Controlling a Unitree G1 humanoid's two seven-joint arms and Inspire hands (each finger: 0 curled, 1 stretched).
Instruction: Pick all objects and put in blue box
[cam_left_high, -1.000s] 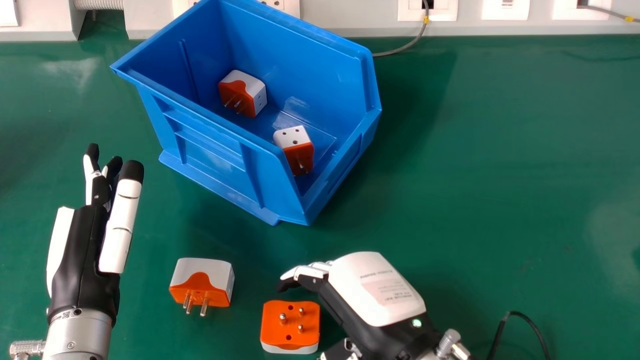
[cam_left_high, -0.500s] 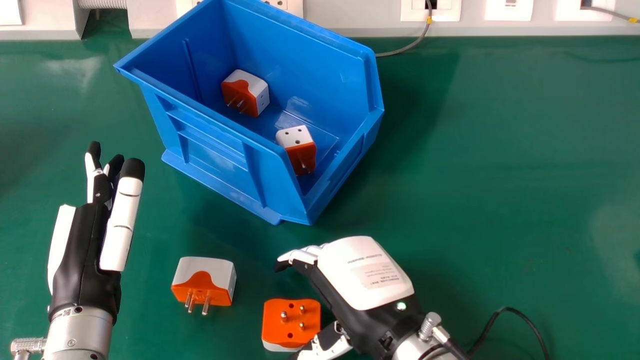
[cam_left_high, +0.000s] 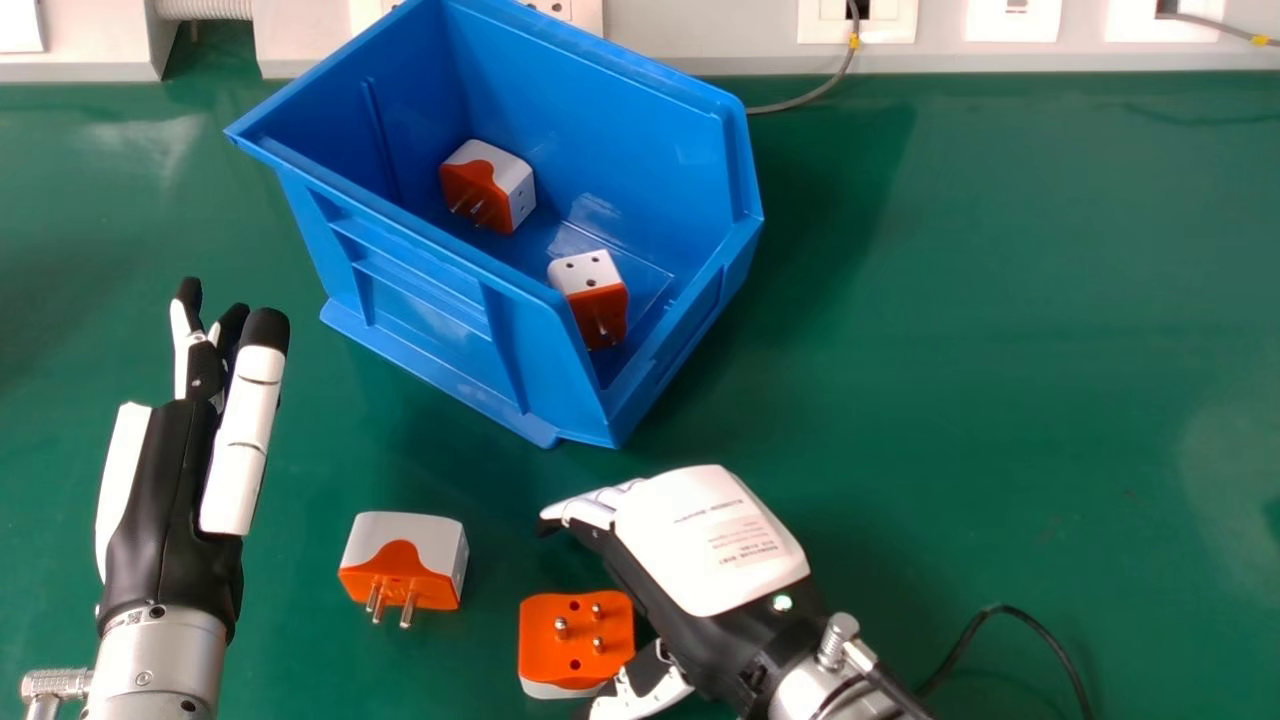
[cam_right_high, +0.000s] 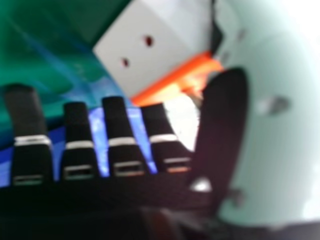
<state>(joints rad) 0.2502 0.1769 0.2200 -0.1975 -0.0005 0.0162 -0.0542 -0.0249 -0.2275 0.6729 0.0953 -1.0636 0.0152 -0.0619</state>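
Note:
My right hand (cam_left_high: 700, 545) is open at the lower middle of the head view, close beside an orange-and-white plug adapter (cam_left_high: 575, 640) lying pins up. In the right hand view that adapter (cam_right_high: 145, 47) lies beyond the fingertips of my right hand (cam_right_high: 117, 135), with the thumb at the right. Another adapter (cam_left_high: 403, 560) rests on the table farther left, its pins facing the near edge. The blue box (cam_left_high: 430, 300) stands behind them, holding two adapters (cam_left_high: 487, 187) (cam_left_high: 592, 298). At the left, my left hand (cam_left_high: 165, 500) is open with straight fingers, holding nothing.
The green table (cam_left_high: 1000, 350) carries a black cable (cam_left_high: 1040, 630) at the lower right. Along the back runs a pale panel (cam_left_high: 700, 40) with sockets, and a grey cable (cam_left_high: 825, 85) comes down from it beside the box.
My right hand has moved left and slightly away from the near edge, and its thumb now shows beside the near adapter. My left hand has barely moved.

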